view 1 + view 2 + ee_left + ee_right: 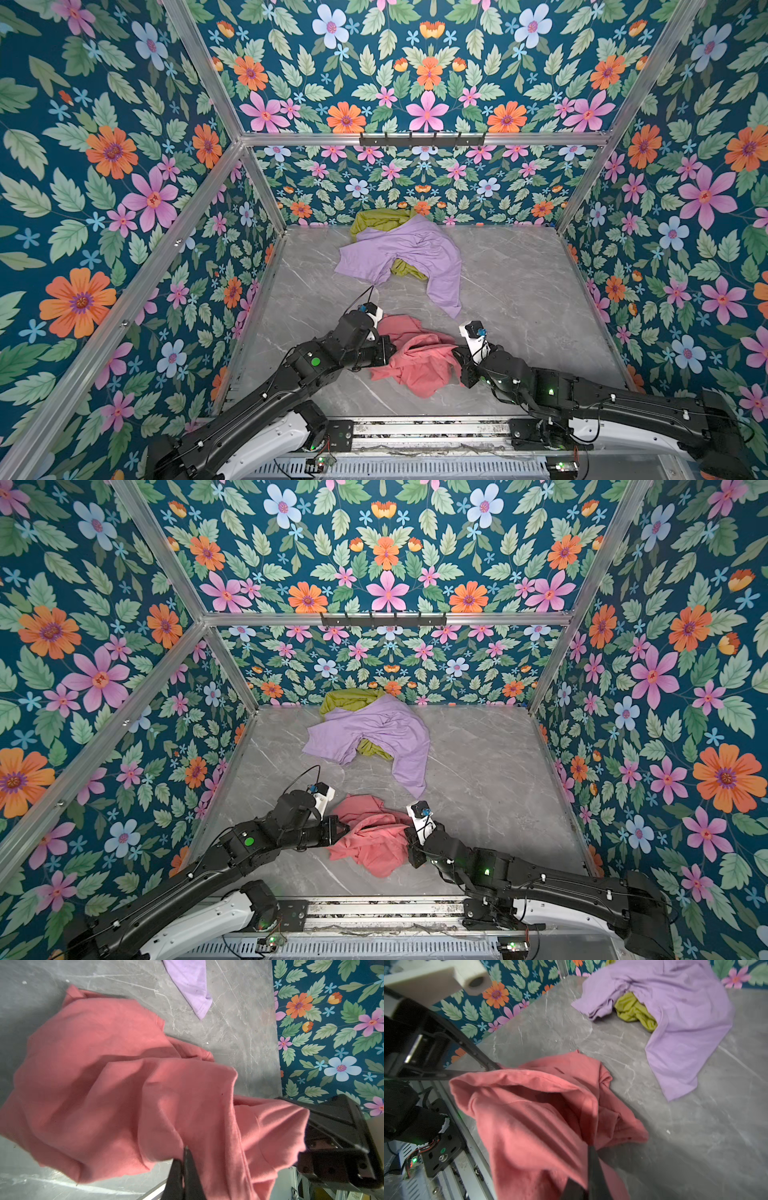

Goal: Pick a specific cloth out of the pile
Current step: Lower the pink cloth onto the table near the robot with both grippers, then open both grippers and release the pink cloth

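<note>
Marble tabletop (519,291): cloth (415,357) strung left-right btwn both grippers.

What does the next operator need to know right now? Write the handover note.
Left end effector: shut on the salmon-pink cloth.
Right end effector: shut on the same cloth, opposite side.
Salmon-pink cloth: near the front of the table, partly lifted between both arms, apart from the pile.
Pile: lilac cloth over olive-green cloth, at the back.
Done: cloth picked out.
Left: set it down and release.
</note>
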### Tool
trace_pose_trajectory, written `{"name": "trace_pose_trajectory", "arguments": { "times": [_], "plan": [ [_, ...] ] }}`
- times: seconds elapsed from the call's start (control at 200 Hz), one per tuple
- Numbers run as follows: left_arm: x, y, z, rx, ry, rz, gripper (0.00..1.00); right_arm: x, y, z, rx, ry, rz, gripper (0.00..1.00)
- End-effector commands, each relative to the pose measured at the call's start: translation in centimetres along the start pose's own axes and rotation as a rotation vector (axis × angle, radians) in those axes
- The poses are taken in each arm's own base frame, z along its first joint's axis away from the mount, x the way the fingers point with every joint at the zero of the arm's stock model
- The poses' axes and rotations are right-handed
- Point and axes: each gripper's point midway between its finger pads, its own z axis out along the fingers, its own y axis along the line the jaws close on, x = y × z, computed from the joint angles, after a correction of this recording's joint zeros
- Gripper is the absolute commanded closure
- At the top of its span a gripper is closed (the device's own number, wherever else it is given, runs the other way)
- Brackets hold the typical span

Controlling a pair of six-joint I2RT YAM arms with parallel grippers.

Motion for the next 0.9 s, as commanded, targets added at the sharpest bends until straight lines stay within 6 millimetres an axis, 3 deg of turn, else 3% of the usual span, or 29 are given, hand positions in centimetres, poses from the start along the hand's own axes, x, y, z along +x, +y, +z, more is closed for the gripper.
{"name": "trace_pose_trajectory", "arguments": {
  "times": [0.0,0.115,0.225,0.265,0.37,0.5,0.66,0.82,0.895],
  "plan": [
    [0.8,1.1,1.0,-0.010,0.016,-0.026,1.00,2.0,-1.7,0.3,0.084,0.077,0.112,1.00],
    [1.3,1.3,2.2,0.014,0.029,-0.028,1.00,4.0,-2.2,0.6,0.114,0.154,0.123,1.00],
    [1.5,0.6,2.9,0.053,0.048,-0.014,0.92,5.9,-2.9,0.7,0.143,0.226,0.125,0.96],
    [1.6,0.7,2.9,0.054,0.053,-0.006,0.89,6.4,-3.1,0.6,0.146,0.245,0.134,0.92],
    [1.7,0.7,2.8,0.059,0.051,0.004,0.78,7.6,-3.4,0.6,0.147,0.273,0.161,0.69],
    [1.5,0.4,2.4,0.078,0.031,0.016,0.65,7.8,-3.6,0.4,0.148,0.282,0.174,0.53],
    [0.5,-0.6,1.7,0.106,-0.008,0.032,0.57,6.0,-4.2,-1.3,0.173,0.262,0.162,0.41],
    [-0.6,-1.7,0.8,0.128,-0.049,0.051,0.54,2.0,-3.8,-3.4,0.136,0.155,0.165,0.37],
    [-1.3,-2.3,0.2,0.134,-0.071,0.066,0.46,0.1,-2.9,-3.7,0.097,0.103,0.159,0.37]
  ]
}}
